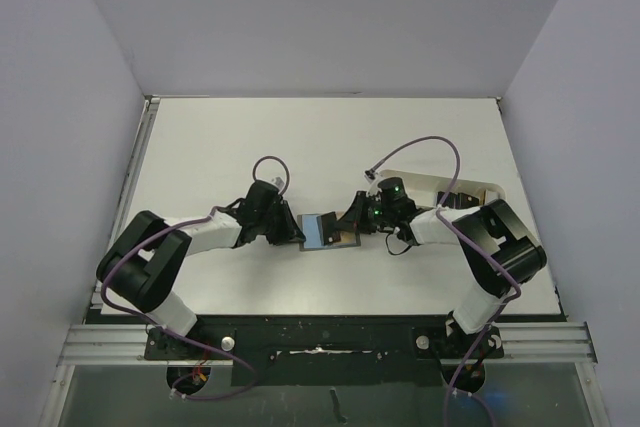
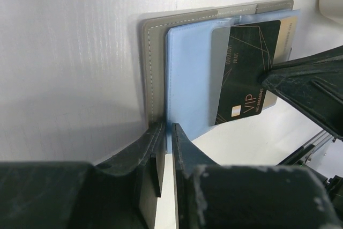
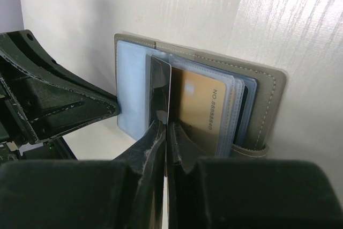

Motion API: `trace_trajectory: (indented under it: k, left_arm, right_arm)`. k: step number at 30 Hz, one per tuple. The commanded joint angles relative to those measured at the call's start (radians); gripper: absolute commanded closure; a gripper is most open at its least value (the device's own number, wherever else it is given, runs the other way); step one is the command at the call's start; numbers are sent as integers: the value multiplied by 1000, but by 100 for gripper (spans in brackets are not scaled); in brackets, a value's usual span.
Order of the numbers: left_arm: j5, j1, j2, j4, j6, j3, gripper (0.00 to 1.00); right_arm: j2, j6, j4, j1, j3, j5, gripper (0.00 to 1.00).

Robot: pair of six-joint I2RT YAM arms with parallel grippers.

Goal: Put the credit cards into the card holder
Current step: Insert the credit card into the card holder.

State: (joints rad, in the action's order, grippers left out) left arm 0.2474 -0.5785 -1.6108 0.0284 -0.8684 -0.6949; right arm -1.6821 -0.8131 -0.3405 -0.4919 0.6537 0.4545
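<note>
The thin, dark rectangular credit card (image 2: 252, 68) has its leading edge under a translucent sleeve of the flat grey-olive folding card holder (image 2: 153, 79). The holder lies open on the white table (image 1: 300, 147), between both arms. The sleeve lies straight ahead of the right gripper (image 3: 165, 127), which is clenched on the card's trailing edge. I judge the push runs along that line, across the holder. The left gripper (image 2: 165, 132) pinches the holder's light blue lining at its edge, steadying it. Legible: "VIP" on the dark card; "NO." and a run of eights on a sleeved gold card (image 3: 201, 111).
</note>
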Motion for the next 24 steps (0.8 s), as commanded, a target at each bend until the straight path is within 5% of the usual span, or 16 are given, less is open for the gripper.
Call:
trace_trajectory:
  k: [1, 10, 24]
  left_arm:
    - [-3, -17, 13, 47, -28, 34, 89]
    - [10, -27, 14, 74, -47, 58, 89]
    - [35, -26, 8, 108, -53, 69, 89]
  right_arm:
    - [-1, -37, -76, -17, -21, -1, 100]
    - [36, -10, 94, -46, 24, -138, 79]
    - [17, 87, 212, -135, 146, -228, 73]
